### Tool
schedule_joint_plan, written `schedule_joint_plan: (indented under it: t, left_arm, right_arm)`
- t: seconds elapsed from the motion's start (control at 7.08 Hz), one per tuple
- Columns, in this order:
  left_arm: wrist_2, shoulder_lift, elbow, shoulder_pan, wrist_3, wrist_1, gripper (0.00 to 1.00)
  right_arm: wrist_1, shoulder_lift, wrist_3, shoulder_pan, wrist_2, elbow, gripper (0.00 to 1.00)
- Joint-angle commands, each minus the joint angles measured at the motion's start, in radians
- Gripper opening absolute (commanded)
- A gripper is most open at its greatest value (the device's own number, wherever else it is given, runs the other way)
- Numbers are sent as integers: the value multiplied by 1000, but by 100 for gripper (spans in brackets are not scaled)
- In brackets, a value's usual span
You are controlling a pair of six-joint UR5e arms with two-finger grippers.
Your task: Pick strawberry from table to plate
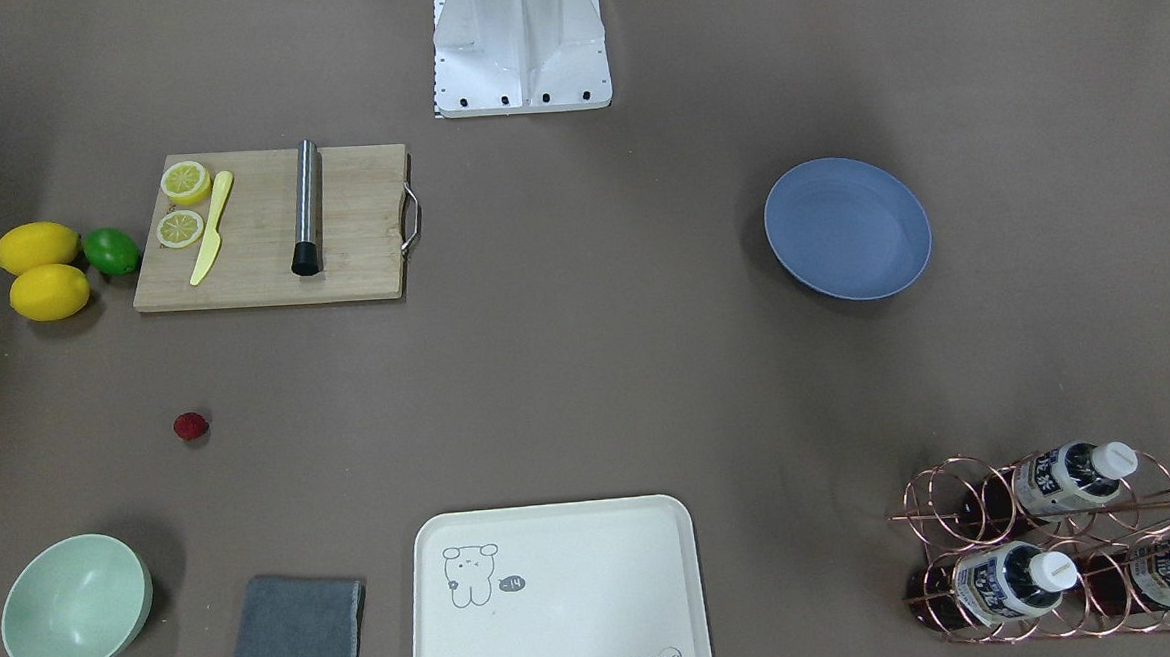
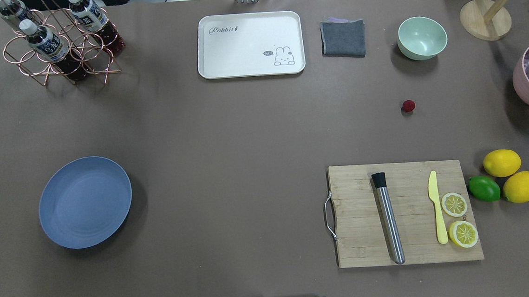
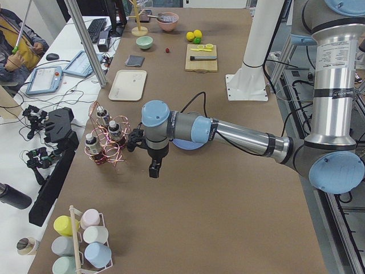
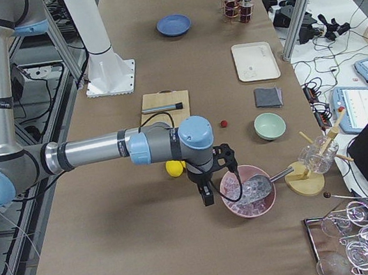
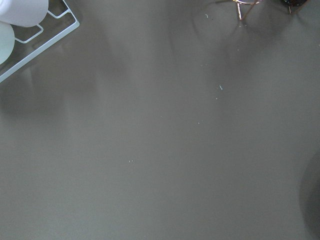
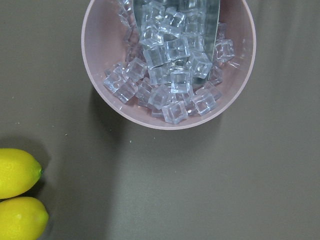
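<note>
**Strawberry untouched; both arms held wide**

Overhead, from the robot's base, the empty plate (image 2: 85, 202) lies at ten o'clock; farther, at one o'clock past the cutting board (image 2: 404, 213), the strawberry (image 2: 408, 106) sits alone on the table (image 2: 245, 136); only the side views show the left gripper (image 3: 154, 168) and right gripper (image 4: 207, 193), probably held clear at opposite ends; claws spread or pressed, I cannot tell.

On the table (image 2: 247, 168), strawberry (image 2: 408, 106) between bowl (image 2: 422, 38) and cutting board (image 2: 357, 207); plate (image 2: 85, 202) well apart
</note>
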Motion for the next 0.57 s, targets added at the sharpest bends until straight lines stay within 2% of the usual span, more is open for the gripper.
schedule_joint_plan:
  t: [0.0,0.42]
  left_arm:
    - [3,-1,5,1,2,-17,98]
    - [15,2,35,5,2,-66,96]
  right_arm:
    - [0,2,5,0,-1,4,100]
    - [0,3,3,0,-1,2,100]
